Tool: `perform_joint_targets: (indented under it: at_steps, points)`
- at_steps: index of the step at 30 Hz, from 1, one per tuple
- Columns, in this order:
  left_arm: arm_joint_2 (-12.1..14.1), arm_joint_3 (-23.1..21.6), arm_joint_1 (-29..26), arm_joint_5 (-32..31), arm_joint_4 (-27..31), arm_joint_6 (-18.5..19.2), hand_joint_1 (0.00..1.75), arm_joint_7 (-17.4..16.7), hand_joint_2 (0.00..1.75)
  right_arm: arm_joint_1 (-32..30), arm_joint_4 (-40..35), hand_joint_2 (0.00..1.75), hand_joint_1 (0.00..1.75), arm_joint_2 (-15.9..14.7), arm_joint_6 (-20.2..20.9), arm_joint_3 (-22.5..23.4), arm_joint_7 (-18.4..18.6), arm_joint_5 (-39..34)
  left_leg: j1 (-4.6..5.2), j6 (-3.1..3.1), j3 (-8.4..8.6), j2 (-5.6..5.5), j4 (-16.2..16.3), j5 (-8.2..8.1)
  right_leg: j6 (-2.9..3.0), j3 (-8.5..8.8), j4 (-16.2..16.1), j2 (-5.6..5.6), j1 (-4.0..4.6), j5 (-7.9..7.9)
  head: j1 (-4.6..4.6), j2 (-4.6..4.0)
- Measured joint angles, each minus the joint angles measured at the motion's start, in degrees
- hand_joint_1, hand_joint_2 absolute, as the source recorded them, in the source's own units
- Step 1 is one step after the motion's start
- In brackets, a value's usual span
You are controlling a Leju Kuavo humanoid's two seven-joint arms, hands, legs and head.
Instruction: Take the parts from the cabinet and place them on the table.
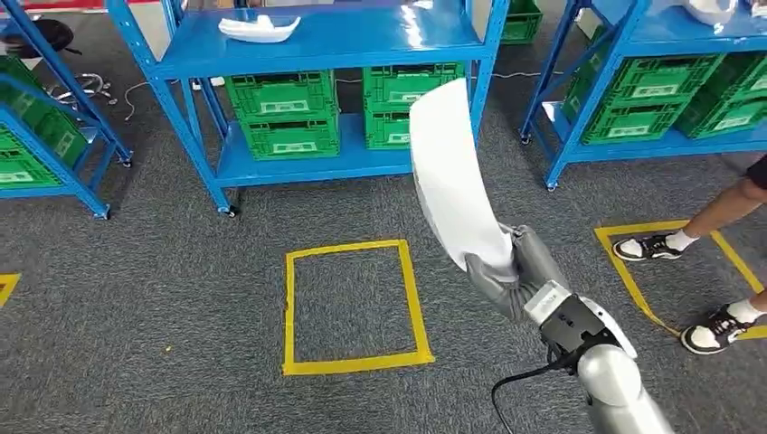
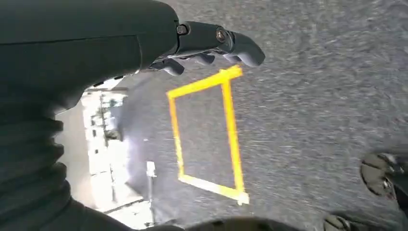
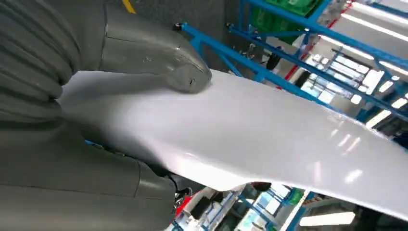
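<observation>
— Right hand [image 1: 506, 262] clamped on white part [image 1: 452, 176]; gripping its lower end, part raised out over grey carpet [image 1: 136, 271], tilted up toward blue rack [image 1: 335, 45].

— Close detail from right wrist?

— Thick grey thumb [image 3: 159, 57] pressed flat on top face of part; darker fingers tucked beneath, mostly hidden. Surface smooth, glossy, gently curved, catching ceiling-light reflections. Rack rails behind it.

— Added by head view?

— Full outline: long, narrow white panel, wider at far end, sitting in front of green crates [image 1: 285, 113] on lower shelf. Second white part [image 1: 258, 29] lying on upper shelf, well apart from held one. Yellow tape square [image 1: 353, 307] on carpet, just left of right arm. Another blue rack [image 1: 651, 81] to right, also with green crates. Person's sneakers [image 1: 687, 289] at yellow tape outline on far right.

— Left hand?

— Seen from left wrist: left hand [image 2: 192, 43] empty, fingers slightly curled and spread, pointing down over carpet and yellow tape square. Touching nothing.
</observation>
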State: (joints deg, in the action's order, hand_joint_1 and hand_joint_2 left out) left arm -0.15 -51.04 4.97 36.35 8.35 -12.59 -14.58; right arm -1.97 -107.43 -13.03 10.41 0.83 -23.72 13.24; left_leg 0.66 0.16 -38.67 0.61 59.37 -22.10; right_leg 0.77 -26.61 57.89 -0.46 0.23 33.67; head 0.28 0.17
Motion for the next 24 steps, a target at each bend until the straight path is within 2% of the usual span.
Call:
perform_joint_targets:
  at_steps: [1,2,3,4,5,6,7,8,9,10,11,12,13,14,15,17,18,19,20,21,22,23,24]
  points:
    - [-0.04,0.00,-0.03,0.09,-0.02,0.00,0.00,0.02,1.75,-0.05,0.00,1.75,1.75,0.11,0.13,0.00,0.02,-0.04,0.04,-0.46,-0.03,-0.03,-0.40,0.67,0.49,-0.34,-0.16,0.00,0.06,-0.69,0.07,0.00]
    - [0.13,0.00,-0.09,0.11,-0.22,-0.11,0.00,0.02,1.75,-0.06,0.00,1.75,1.75,0.26,0.26,-0.02,0.00,-0.06,-0.14,-0.84,-0.34,-0.15,-0.19,0.46,0.95,-0.92,-0.51,-0.26,-0.40,-1.75,0.11,0.00]
    - [0.07,0.00,-0.17,0.16,-0.22,-0.15,0.00,0.04,1.75,0.00,0.00,1.75,1.75,0.35,0.37,0.00,0.02,-0.06,-0.16,-1.33,-0.98,-0.42,0.82,-2.11,1.22,-1.67,-0.58,-0.27,-0.45,-2.52,0.02,0.00]
    - [0.07,0.00,-0.23,0.16,-0.20,-0.15,0.00,0.09,1.75,-0.03,0.00,1.75,1.75,0.52,0.37,0.00,0.04,-0.06,-0.28,-1.83,-1.96,-0.54,3.55,-6.49,1.58,-2.66,-0.60,-0.25,-0.53,-3.39,-0.02,0.00]
    - [0.07,0.00,-0.24,0.13,-0.22,-0.15,0.00,0.39,1.75,-0.03,0.00,1.75,1.75,0.63,0.37,-0.02,0.02,-0.06,-0.48,-2.28,-2.50,-0.54,7.14,-10.19,1.61,-3.60,-0.58,-0.24,-0.55,-4.18,-0.07,0.00]
    - [0.07,0.00,-0.21,0.05,-0.22,-0.18,0.00,0.85,1.75,-0.03,0.00,1.75,1.75,0.85,0.33,0.00,0.02,-0.06,-0.69,-2.63,-3.00,-0.54,11.52,-12.98,1.57,-4.70,-0.49,-0.22,-0.55,-5.09,-0.07,0.00]
    - [0.07,0.00,-0.16,-0.17,-0.20,-0.18,0.00,1.11,1.75,-0.03,0.00,1.75,1.75,1.09,0.17,0.00,0.02,-0.04,-0.82,-2.85,-3.11,-0.54,15.03,-13.47,1.45,-5.91,-0.37,-0.23,-0.55,-5.94,-0.09,0.00]
    - [0.07,0.00,-0.10,-0.66,-0.20,-0.18,0.00,1.40,1.75,-0.05,0.00,1.75,1.75,1.49,-0.09,0.00,0.04,0.02,-0.94,-3.00,-2.66,-0.53,16.76,-12.15,1.32,-6.82,-0.26,-0.29,-0.56,-6.71,-0.11,-0.02]
    - [0.07,-0.04,-0.04,-1.27,-0.20,-0.09,0.00,1.44,1.75,-0.10,0.00,1.75,1.75,1.93,-0.46,0.00,0.07,0.18,-1.08,-3.06,-1.38,-0.53,16.72,-9.64,1.15,-7.95,-0.13,-0.31,-0.58,-7.52,-0.09,0.00]
    - [0.09,-0.20,0.02,-1.90,-0.22,0.02,0.00,1.42,1.75,-0.20,-0.02,1.75,1.75,2.36,-0.68,0.02,0.07,0.24,-1.20,-3.08,1.22,-0.55,14.46,-7.17,0.93,-9.20,0.02,-0.30,-0.60,-8.38,-0.11,0.00]
    - [0.15,-0.46,0.12,-2.34,-0.20,0.02,0.00,1.42,1.75,-0.59,-0.26,1.75,1.75,2.60,-0.68,0.11,0.02,0.24,-1.23,-2.95,4.73,-0.59,10.53,-6.42,0.69,-10.14,0.14,-0.29,-0.65,-9.10,-0.11,0.00]
    - [0.20,-0.81,0.30,-2.47,-0.15,0.02,0.00,1.44,1.75,-1.21,-0.76,1.75,1.75,2.62,-0.68,0.37,-0.09,0.18,-1.26,-2.72,9.65,-0.81,4.56,-8.08,0.38,-10.53,0.35,-0.31,-0.66,-9.76,-0.11,0.00]
    - [0.29,-1.03,0.43,-2.53,-0.09,0.02,0.00,1.44,1.75,-1.89,-1.22,1.75,1.75,2.62,-0.66,0.69,-0.13,-0.02,-0.95,-2.41,14.84,-1.07,-1.99,-10.76,0.05,-10.84,0.41,-0.35,-0.47,-10.04,-0.13,0.00]
    - [0.46,-1.05,0.51,-2.53,-0.11,0.04,0.00,1.51,1.75,-2.18,-1.38,1.75,1.75,2.64,-0.55,1.12,-0.50,-0.33,-0.79,-1.79,14.87,-1.12,-3.90,-11.68,-0.25,-10.80,0.35,-0.53,-0.46,-10.79,-0.09,0.00]
    - [0.61,-1.09,0.44,-2.53,-0.15,0.24,0.00,1.44,1.75,-2.41,-1.38,1.75,1.75,2.86,-0.46,1.31,-0.59,-0.66,-0.72,-1.46,14.53,-1.09,-3.93,-11.11,-0.48,-10.81,-0.02,-0.51,-0.60,-11.59,-0.15,0.00]
    - [0.87,-1.31,0.29,-2.51,-0.24,0.70,0.00,0.68,1.75,-3.10,-1.38,1.75,1.75,3.34,-0.33,1.44,-0.68,-0.74,-0.50,-0.21,13.60,-0.79,-3.96,-9.95,-1.35,-11.05,-0.50,-0.39,-0.87,-12.86,-0.33,0.00]
    - [0.96,-1.49,0.27,-2.38,-0.37,0.76,0.00,0.15,1.75,-3.42,-1.31,1.75,1.75,3.56,-0.18,1.44,-0.68,-0.61,-0.67,0.48,12.88,-0.36,-3.94,-9.09,-1.57,-11.83,0.71,-0.10,-1.16,-10.38,-0.22,0.00]
    - [1.18,-1.53,0.21,-2.27,-0.39,0.87,0.00,-0.26,1.75,-3.37,-1.22,1.75,1.75,3.67,-0.11,1.44,-0.59,-0.30,-0.63,0.99,11.99,-0.26,-3.91,-8.43,-1.63,-12.77,3.37,-0.05,-1.09,-6.43,-0.22,-0.02]
    - [1.40,-1.53,0.10,-2.21,-0.44,0.89,0.00,-0.65,1.75,-3.11,-1.09,1.75,1.75,3.82,-0.15,1.44,-0.50,-0.07,-0.57,1.14,10.94,0.00,-3.87,-7.67,-1.73,-13.84,7.61,-0.01,-1.07,-2.23,-0.15,0.00]
    - [1.51,-1.55,0.03,-1.96,-0.48,1.05,0.00,-0.88,1.75,-2.84,-0.98,1.75,1.75,3.98,-0.20,1.42,-0.28,0.18,-0.43,1.25,9.75,0.11,-3.83,-6.79,-1.79,-14.85,12.63,0.02,-1.08,1.03,-0.17,0.00]
    - [1.75,-1.55,0.04,-1.81,-0.52,1.07,0.00,-1.07,1.75,-2.72,-0.83,1.75,1.75,4.11,-0.28,1.42,-0.11,0.33,-0.33,1.27,9.11,0.14,-3.67,-6.03,-1.79,-15.40,16.32,0.02,-1.08,2.20,-0.15,0.00]
    - [1.90,-1.55,0.07,-1.64,-0.59,1.13,0.00,-1.29,1.75,-2.67,-0.74,1.75,1.75,4.17,-0.33,1.44,0.09,0.35,-0.27,1.28,7.73,0.15,-3.37,-5.16,-1.75,-15.20,18.82,0.04,-1.07,1.28,-0.15,0.00]
    - [1.92,-1.55,0.06,-1.40,-0.66,1.27,0.00,-1.62,1.75,-2.66,-0.61,1.75,1.75,4.24,-0.31,1.42,0.39,0.35,-0.25,1.19,6.39,0.10,-2.95,-4.44,-1.68,-13.99,18.93,0.05,-1.07,-1.21,-0.17,0.00]
